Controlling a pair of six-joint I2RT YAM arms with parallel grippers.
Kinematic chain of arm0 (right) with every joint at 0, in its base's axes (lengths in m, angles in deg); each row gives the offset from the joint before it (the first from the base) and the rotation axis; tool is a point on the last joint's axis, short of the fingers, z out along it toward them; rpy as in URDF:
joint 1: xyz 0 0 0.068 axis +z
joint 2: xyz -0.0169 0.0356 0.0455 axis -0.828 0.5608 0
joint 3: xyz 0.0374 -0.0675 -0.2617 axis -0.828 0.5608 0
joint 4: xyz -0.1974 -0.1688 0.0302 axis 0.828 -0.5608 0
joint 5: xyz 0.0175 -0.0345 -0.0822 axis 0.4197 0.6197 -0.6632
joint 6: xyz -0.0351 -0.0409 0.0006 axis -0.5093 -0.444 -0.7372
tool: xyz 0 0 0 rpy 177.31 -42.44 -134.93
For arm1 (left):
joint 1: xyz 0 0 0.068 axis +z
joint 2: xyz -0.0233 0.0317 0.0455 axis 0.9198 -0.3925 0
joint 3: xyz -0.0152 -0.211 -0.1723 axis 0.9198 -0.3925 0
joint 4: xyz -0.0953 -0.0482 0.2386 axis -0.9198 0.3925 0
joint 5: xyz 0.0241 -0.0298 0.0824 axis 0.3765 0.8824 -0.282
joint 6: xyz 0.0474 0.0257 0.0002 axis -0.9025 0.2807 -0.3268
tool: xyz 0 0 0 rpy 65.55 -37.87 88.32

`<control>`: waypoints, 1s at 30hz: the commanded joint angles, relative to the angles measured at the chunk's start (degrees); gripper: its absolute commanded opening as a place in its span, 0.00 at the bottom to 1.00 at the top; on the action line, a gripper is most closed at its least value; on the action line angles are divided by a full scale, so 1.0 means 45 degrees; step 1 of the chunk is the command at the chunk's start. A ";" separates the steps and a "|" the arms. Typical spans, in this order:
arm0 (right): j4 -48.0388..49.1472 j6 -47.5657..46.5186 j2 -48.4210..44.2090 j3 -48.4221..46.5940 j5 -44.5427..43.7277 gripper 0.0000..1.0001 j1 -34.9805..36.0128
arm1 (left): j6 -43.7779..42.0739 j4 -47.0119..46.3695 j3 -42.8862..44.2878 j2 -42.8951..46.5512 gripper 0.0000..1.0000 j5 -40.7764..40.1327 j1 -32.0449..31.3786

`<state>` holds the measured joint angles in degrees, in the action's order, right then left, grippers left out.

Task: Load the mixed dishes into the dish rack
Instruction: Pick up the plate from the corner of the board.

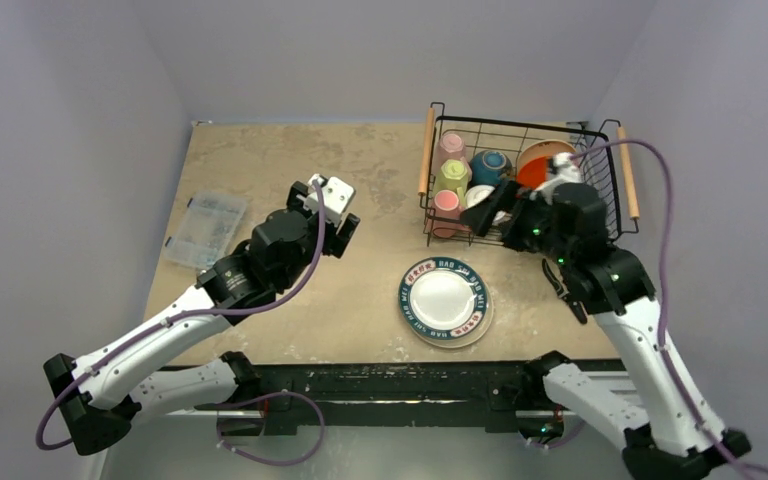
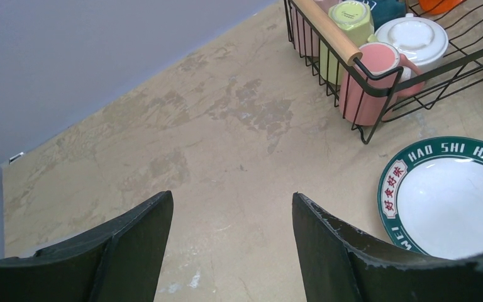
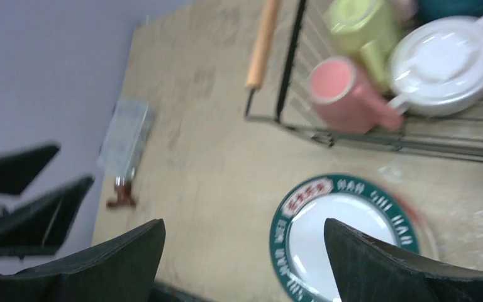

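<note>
- Right gripper [image 3: 244, 226] spread wide with nothing between the fingers, poised over the near edge of the rectangular black wire dish rack [image 1: 600, 175] in the upper right of the top view.
- Left gripper [image 2: 229, 198] likewise parted and empty, hovering over bare tan table [image 1: 290, 170] left of centre.
- Already in the rack: pale pink mug [image 1: 450, 148], yellow-green mug [image 2: 350, 16], salmon mug [image 2: 371, 82], upturned white mug [image 2: 412, 38], teal bowl [image 1: 490, 165], red-orange plate [image 1: 540, 165].
- Not yet loaded: round white plate with a blue-green lettered rim [image 1: 445, 300], flat on the table at lower centre, with the edge of a second plate [image 1: 486, 318] peeping out beneath.
- Risk: flat, glossy plate, little lip to pinch; likely to slip, or to drag the lower plate along, if gripped shallowly.
- Risk: rack's left half crowded with mugs; a plate swung in low could knock them or catch the wire wall or the light wooden handle [image 1: 426, 150].
- Risk: both arms converging on the stack, hence a clash.
- Room: open table between plate and rack and across the centre; clear plastic compartment box [image 1: 208, 228] well apart near the left edge; plate stack near the table's front edge, so little margin for sliding it nearer.
</note>
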<state>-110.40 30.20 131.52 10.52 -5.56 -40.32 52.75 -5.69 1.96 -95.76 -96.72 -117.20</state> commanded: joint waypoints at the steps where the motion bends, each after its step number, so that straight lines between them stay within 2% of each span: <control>1: -0.0127 -0.0155 0.1735 -0.0393 -0.2762 0.99 0.5526 | 0.0049 -0.0386 0.0423 0.0038 0.68 0.0053 0.0066; 2: -0.0230 0.0191 0.2125 -0.0503 -0.3956 0.99 0.7247 | 0.0049 -0.0386 0.0391 -0.0016 0.68 0.0053 0.0065; 4: -0.0183 0.0970 0.2644 -0.0405 -0.5071 0.99 0.8471 | 0.0049 -0.0386 0.0522 -0.0225 0.68 0.0053 0.0065; 8: 0.0515 0.2628 0.2191 0.1434 -0.4940 0.99 0.8668 | 0.0049 -0.0386 0.0765 -0.0223 0.68 0.0053 0.0056; 13: -0.0931 0.5489 0.0051 0.4031 -0.6279 0.99 0.8668 | 0.0049 -0.0386 -0.1417 0.0125 0.68 0.0053 0.0124; 17: -0.2495 0.7082 -0.1407 0.4916 -0.7140 0.99 0.8668 | 0.0049 -0.0386 -0.3506 -0.0662 0.68 0.0053 0.0124; 20: -0.2748 0.7153 -0.2021 0.5173 -0.7026 0.99 0.8668 | 0.0049 -0.0386 -0.4336 -0.2067 0.68 0.0053 0.0124; 30: -0.2867 0.5910 -0.3363 0.5375 -0.6482 0.99 0.8668 | 0.0049 -0.0386 -0.5381 -0.5981 0.68 0.0053 -0.0284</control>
<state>-122.64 58.46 118.49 34.35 -33.82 -1.26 52.61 -6.54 -19.77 -119.17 -97.35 -117.46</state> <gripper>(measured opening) 0.987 0.682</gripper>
